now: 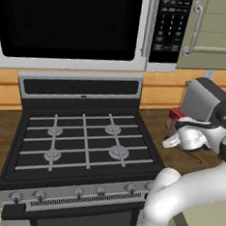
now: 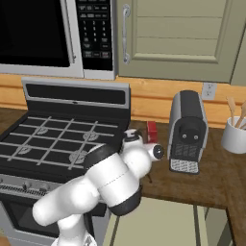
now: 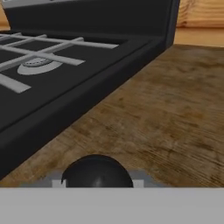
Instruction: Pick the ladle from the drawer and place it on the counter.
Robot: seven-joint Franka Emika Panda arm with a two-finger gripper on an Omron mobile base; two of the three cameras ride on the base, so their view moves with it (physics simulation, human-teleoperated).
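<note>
pincer (image 3: 96, 183): we see it pressed together on a black rounded ladle (image 3: 96, 173)
desk (image 3: 166, 113): ladle low above it, beside stove (image 3: 65, 65)

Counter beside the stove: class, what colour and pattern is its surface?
The counter is dark brown with a wood grain, clearest in the hand view.
</note>
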